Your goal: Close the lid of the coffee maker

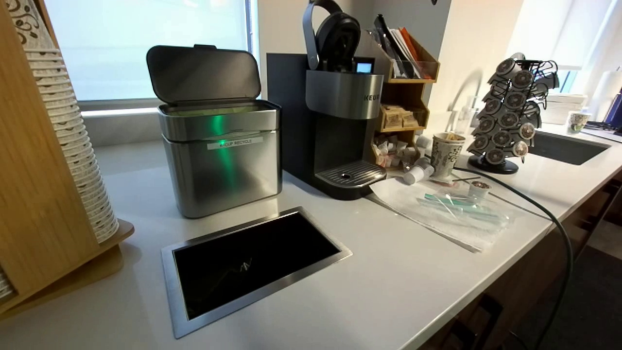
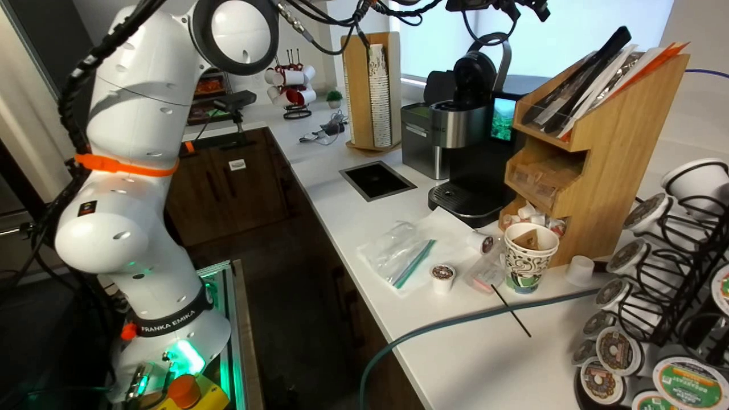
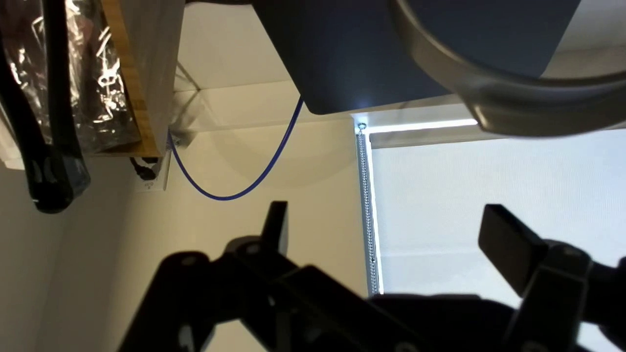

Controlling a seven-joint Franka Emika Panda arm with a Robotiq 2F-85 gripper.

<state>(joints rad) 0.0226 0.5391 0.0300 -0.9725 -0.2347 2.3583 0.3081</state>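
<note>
High above the countertop [image 1: 379, 287], the gripper [image 3: 386, 230] hangs with its jaws spread wide, in the wrist view clear of the grey loop handle [image 3: 528, 105] of the lid [image 1: 338, 39]. That lid stands raised, close to upright, in both exterior views, on top of the coffee maker [image 1: 340, 92], which sits toward the back edge with its drip tray [image 1: 357, 170] facing the front edge. Just beside the coffee maker, also toward the back edge, is a steel bin [image 1: 223, 180], its flat cover [image 1: 204, 73] tipped up. Between steel bin and front edge, a steel-framed opening [image 1: 175, 291] is set into the countertop. On the coffee maker's other side, a wooden organiser [image 2: 632, 165] with 3 tiers stands near the back edge, a paper cup [image 2: 527, 262] just beside it. Nearer the front edge, a white sheet [image 2: 447, 230] lies partly under a clear zip bag [image 2: 393, 250], with 1 coffee pod [image 2: 442, 279] upright beside the bag. Farther along, toward the sink [image 1: 566, 146], stands a pod rack [image 1: 493, 165]. By the countertop's far corner, in an exterior view, are several mugs [image 2: 293, 78]. Beyond the front edge stands the white arm [image 2: 139, 125].
</note>
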